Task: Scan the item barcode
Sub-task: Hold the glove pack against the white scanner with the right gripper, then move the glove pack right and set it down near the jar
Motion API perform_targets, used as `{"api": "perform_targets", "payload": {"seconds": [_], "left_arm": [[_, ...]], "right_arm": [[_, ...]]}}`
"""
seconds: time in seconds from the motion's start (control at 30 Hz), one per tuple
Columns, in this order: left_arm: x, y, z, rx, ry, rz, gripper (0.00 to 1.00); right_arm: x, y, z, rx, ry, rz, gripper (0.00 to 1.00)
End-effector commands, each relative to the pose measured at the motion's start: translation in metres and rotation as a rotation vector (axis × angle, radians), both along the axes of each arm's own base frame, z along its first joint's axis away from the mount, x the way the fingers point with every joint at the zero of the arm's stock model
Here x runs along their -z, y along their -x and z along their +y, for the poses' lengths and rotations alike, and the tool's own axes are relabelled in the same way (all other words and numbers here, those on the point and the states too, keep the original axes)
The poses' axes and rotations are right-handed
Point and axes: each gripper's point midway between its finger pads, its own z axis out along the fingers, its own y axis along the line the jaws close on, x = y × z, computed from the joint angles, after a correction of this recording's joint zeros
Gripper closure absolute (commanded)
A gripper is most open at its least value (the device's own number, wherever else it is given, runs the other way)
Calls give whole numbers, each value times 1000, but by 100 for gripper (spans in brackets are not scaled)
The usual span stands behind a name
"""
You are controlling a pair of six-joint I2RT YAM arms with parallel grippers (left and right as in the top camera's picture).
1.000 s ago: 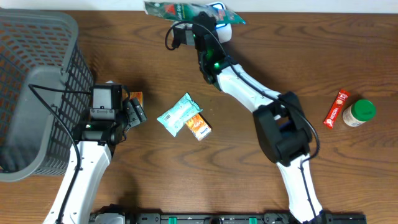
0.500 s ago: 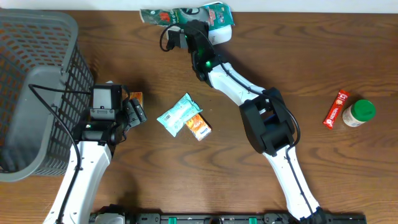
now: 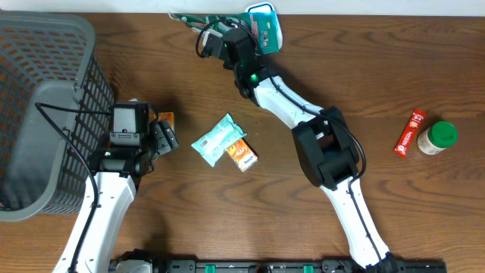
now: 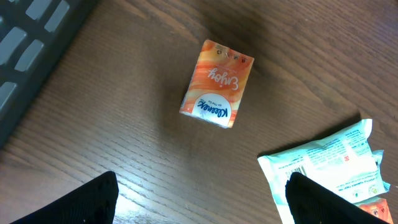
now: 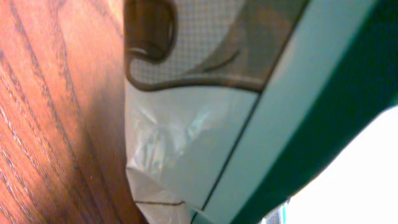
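**A:** Where's the packet (image 3: 265, 25)?

**B:** At the far edge of the table, about halfway along it, at the tip of the right tool (image 3: 229, 29). That tool is clenched, and the packet looks pinched in it. The wrist view is filled with crinkled film and a teal band, too close to show the pinch itself.

**A:** And the other one?

**B:** The left tool (image 4: 202, 200) is spread wide with nothing in it. It hangs over a small orange tissue pack (image 4: 217, 84) near the left edge, beside the basket (image 3: 45, 45).

**A:** How will the packet behave?

**B:** My guess is light, soft and glossy. It's thin film that sags and twists from wherever it's held, so a printed face won't lie flat by itself. It's probably slippery too, though hardly breakable.

**A:** So where to grip?

**B:** On a sealed end seam or a flat margin, I'd say, where the film is doubled and stiffest, and clear of the barcode. I can't find the barcode in any view, so which face to present is open. A second hold on the opposite end would pull it flat.
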Motion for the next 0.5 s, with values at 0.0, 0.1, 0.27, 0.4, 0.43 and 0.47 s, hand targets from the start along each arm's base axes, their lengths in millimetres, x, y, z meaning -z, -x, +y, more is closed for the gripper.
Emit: {"api": "perform_targets", "payload": {"seconds": [0.0, 0.1, 0.27, 0.4, 0.43, 0.47], "left_arm": [[-10, -6, 2, -6, -13, -25, 13], [-10, -6, 2, -6, -13, -26, 13], [-10, -6, 2, -6, -13, -26, 13], [-10, -6, 2, -6, -13, -25, 13], [-10, -6, 2, -6, -13, -25, 13], [-10, -6, 2, -6, -13, -26, 13]], "right_arm": [[-97, -1, 5, 11, -206, -97, 99], [-164, 18, -1, 7, -294, -105, 99], [-235, 82, -22, 26, -477, 79, 99], [-234, 154, -66, 189, -574, 384, 99], [-226, 166, -77, 239, -574, 447, 99], [-215, 180, -87, 294, -571, 523, 99]]}}
